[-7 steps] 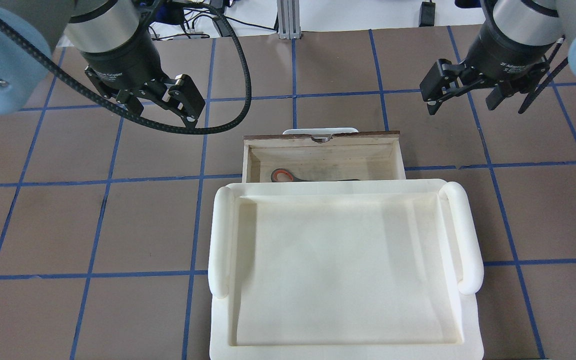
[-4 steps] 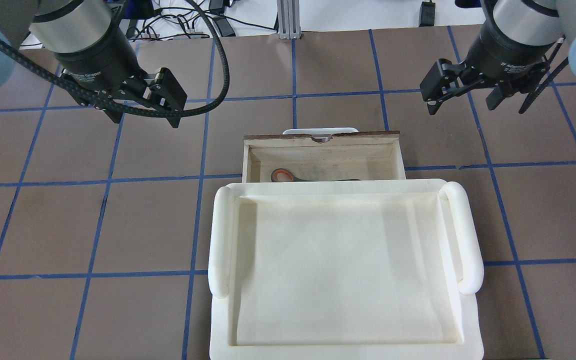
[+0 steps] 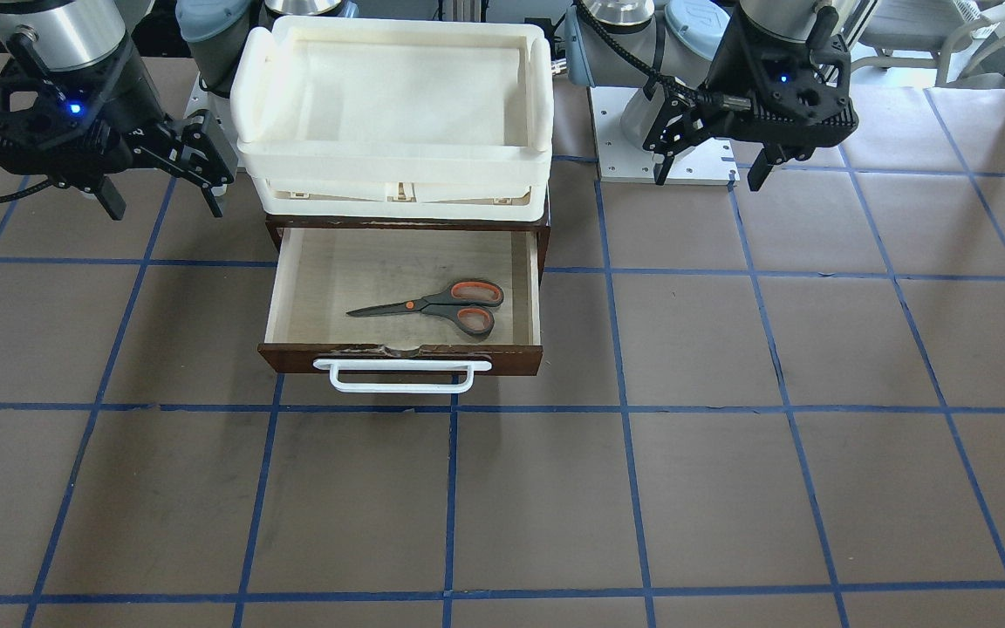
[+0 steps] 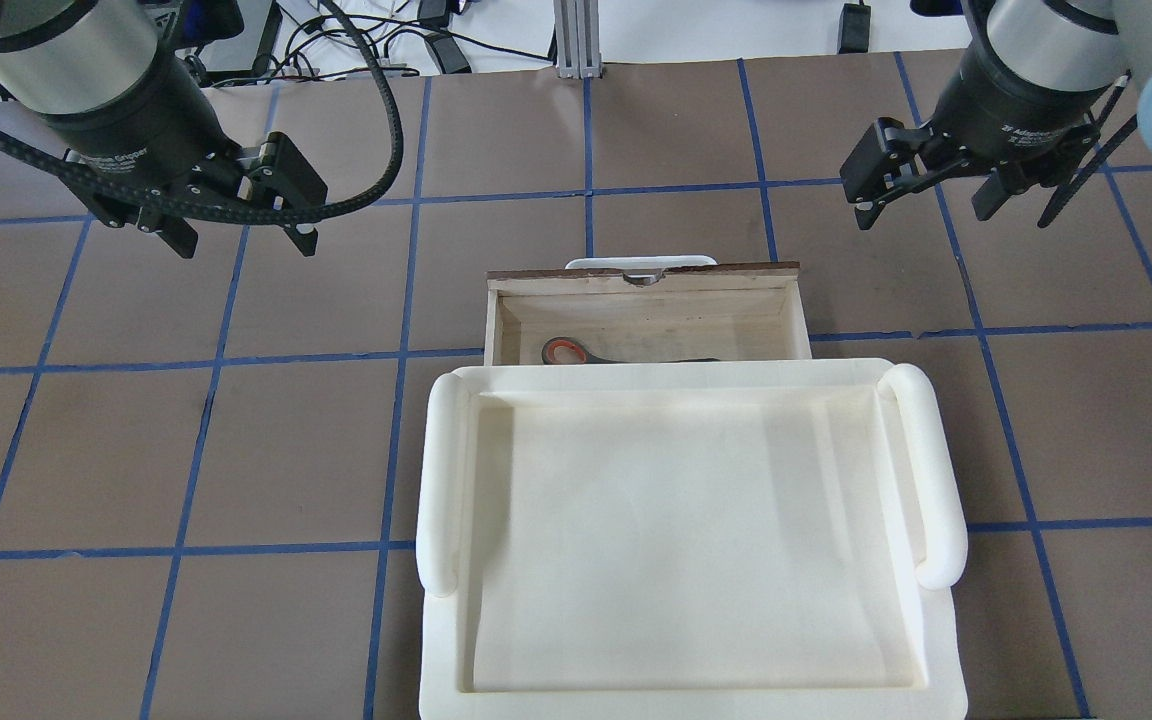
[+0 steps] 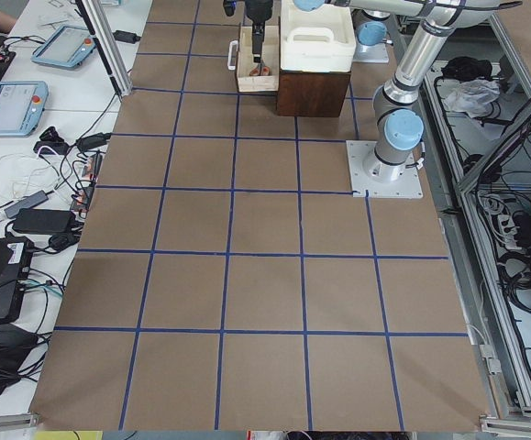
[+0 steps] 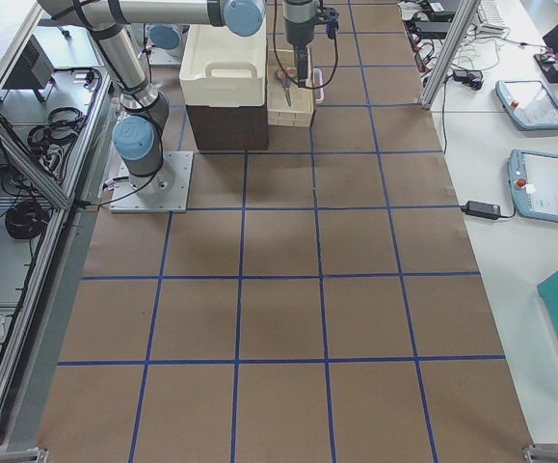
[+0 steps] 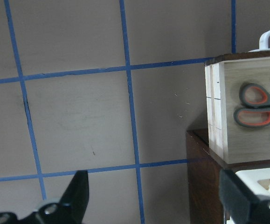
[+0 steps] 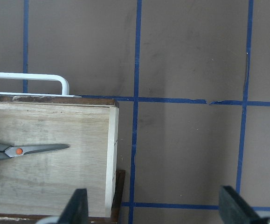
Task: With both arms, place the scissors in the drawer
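Observation:
The scissors (image 3: 437, 305) lie flat in the open drawer (image 3: 398, 358), blades towards the robot's right. From overhead only one orange-lined handle (image 4: 568, 352) shows under the tray's edge, inside the drawer (image 4: 641, 278). My left gripper (image 4: 241, 238) is open and empty, above the table to the left of the drawer; its wrist view shows the scissors (image 7: 256, 105) in the drawer (image 7: 216, 107). My right gripper (image 4: 924, 210) is open and empty, to the right of the drawer; its wrist view shows the blades (image 8: 37, 149). In the front view the left gripper (image 3: 709, 174) and right gripper (image 3: 164, 205) flank the cabinet.
A cream-white plastic tray (image 4: 921, 470) sits on top of the dark brown cabinet (image 7: 204, 177) that holds the drawer. The drawer's white bar handle (image 3: 402, 377) points away from the robot. Blue tape lines grid the brown table. Cables lie beyond the far edge (image 4: 366, 50).
My left gripper has moved to the left, away from the drawer, and turned a little. The right gripper, the drawer and the scissors have not moved.

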You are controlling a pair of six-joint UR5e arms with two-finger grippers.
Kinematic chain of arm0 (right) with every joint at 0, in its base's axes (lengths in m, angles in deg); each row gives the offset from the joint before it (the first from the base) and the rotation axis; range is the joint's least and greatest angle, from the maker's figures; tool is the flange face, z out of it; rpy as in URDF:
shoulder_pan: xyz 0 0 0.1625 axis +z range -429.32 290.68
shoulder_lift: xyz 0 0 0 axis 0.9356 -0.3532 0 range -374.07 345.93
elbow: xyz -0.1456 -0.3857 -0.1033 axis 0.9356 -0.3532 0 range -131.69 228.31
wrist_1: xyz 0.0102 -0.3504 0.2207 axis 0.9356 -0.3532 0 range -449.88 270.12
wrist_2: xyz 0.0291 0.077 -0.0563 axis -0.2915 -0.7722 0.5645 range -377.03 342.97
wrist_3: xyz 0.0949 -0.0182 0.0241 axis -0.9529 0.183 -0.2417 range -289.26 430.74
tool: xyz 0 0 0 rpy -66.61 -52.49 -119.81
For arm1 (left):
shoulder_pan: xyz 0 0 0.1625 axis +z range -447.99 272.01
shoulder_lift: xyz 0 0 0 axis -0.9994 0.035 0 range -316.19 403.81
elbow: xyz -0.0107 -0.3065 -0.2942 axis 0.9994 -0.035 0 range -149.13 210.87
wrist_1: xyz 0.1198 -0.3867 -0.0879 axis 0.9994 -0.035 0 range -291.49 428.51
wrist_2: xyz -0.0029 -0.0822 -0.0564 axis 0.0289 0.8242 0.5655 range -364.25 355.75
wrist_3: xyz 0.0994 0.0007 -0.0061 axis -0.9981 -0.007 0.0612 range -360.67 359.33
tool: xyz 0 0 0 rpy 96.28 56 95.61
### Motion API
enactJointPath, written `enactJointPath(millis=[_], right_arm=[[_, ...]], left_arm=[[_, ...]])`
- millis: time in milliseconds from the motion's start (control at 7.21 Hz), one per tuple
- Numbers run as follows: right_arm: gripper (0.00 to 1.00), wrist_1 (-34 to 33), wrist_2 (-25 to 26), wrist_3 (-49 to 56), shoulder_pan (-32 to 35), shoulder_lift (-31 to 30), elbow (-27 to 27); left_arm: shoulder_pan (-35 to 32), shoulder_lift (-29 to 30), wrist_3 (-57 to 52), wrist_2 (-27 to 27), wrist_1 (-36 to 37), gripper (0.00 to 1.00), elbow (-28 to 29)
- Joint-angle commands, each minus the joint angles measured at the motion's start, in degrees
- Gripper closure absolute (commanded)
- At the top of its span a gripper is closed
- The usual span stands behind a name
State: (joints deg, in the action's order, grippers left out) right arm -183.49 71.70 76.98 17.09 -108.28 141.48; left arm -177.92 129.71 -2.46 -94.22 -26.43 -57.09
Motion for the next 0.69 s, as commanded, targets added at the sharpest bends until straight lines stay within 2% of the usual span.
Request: enactJointPath(millis=[0,555], right_arm=[[0.0,0.0,0.04,0.0,-0.01,0.0,0.0],[0.0,0.0,0.04,0.0,-0.01,0.0,0.0]], left_arm=[[0.37,-0.47,0.12,-0.82,0.1,0.02,-0.28],[0.63,-0.56,-1.11,-1.26,0.63,0.05,-0.37]])
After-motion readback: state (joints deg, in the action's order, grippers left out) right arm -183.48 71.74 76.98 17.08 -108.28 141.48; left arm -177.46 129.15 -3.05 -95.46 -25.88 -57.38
